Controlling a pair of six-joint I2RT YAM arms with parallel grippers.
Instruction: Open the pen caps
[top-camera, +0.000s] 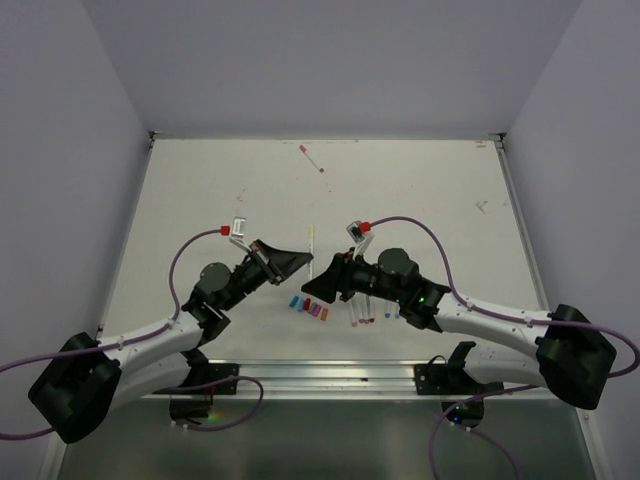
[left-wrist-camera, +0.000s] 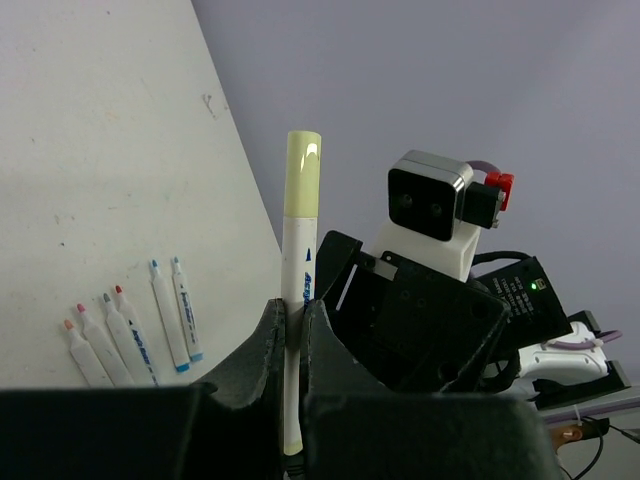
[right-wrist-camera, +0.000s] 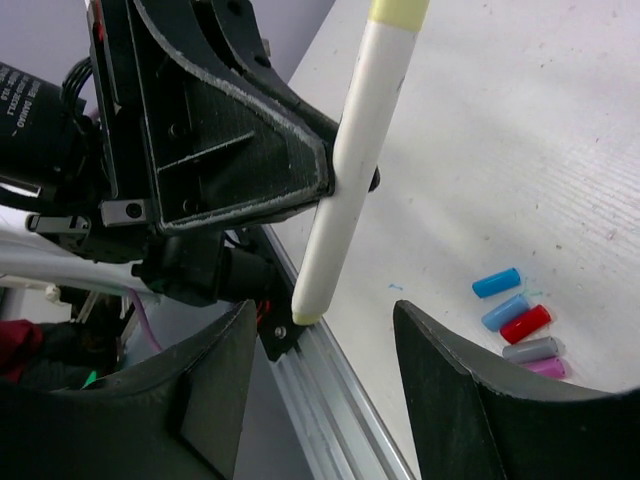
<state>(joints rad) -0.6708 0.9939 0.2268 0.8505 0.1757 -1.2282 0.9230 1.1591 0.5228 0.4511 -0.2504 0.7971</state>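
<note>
Nearest me, just in from the near edge of the surface (top-camera: 200, 200), lies a short row of loose caps (top-camera: 308, 307) in blue, red, purple and orange. To their right, partly under my right arm, is a cluster of bare pens (top-camera: 365, 312) with coloured tips showing. I judge most of the job done.

Just beyond that row my two end effectors meet nose to nose. My left end effector (left-wrist-camera: 293, 320) is clamped on the white barrel of the yellow-capped pen (left-wrist-camera: 298, 262). It grips low, so the yellow cap (left-wrist-camera: 303, 172) stands clear beyond the fingers. My right end effector (right-wrist-camera: 322, 340) is spread wide with nothing in it. In its own view the pen crosses ahead of the gap, tail end nearest and cap far off.

The step in hand is pulling this cap. To do it well, my right side should move in until its pads bracket the barrel's tail end, not the cap. It should then close squarely and hold the barrel firm while the left lets go and moves to the cap. A sideways tug could lever the pen loose.

Both forearms angle inward from the near corners, elbows bent and wrists turned toward each other.

Close to the far edge lies a lone pen (top-camera: 311, 158), too small for me to say whether it is capped.
</note>
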